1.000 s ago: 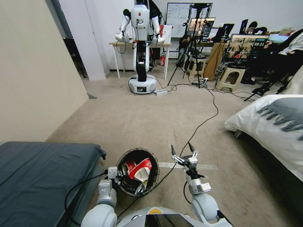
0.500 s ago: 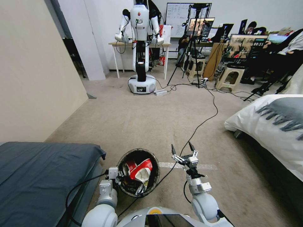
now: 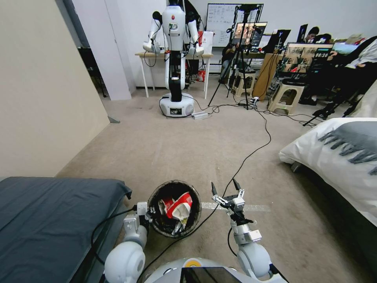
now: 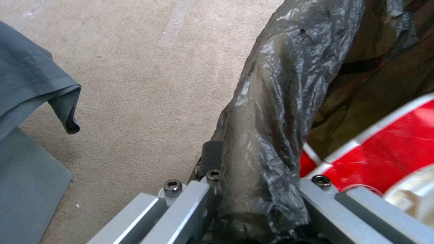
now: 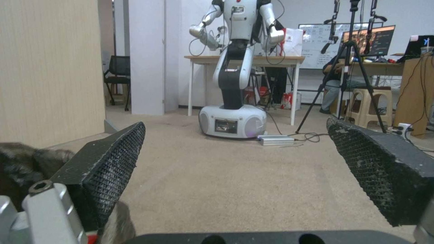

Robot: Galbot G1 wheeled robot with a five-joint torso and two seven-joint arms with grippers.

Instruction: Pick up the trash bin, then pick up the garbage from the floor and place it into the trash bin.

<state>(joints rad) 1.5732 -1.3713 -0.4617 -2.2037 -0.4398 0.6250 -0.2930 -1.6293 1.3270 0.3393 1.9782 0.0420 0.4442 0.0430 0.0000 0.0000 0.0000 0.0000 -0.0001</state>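
The trash bin (image 3: 156, 196), lined with a black bag, hangs just in front of my base, left of centre. My left gripper (image 3: 151, 213) is shut on its near-left rim; in the left wrist view the bag-covered rim (image 4: 280, 101) runs between the fingers of the left gripper (image 4: 257, 206). Garbage lies inside the bin: red-and-white wrappers (image 3: 176, 203) (image 4: 384, 152). My right gripper (image 3: 223, 185) stands open with nothing in it, to the right of the bin and low over the floor (image 3: 176, 149). Its mesh pads (image 5: 113, 159) are spread wide.
A dark grey mattress (image 3: 51, 220) fills the near left, below a beige wall. A white bed with a grey throw (image 3: 337, 157) is on the right. A black cable (image 3: 243, 161) crosses the floor past a tape strip (image 3: 255, 207). Another robot (image 3: 174, 59), tripods and stools stand at the back.
The bin and my left gripper have shifted slightly right and forward. The right gripper has barely moved and stays open.
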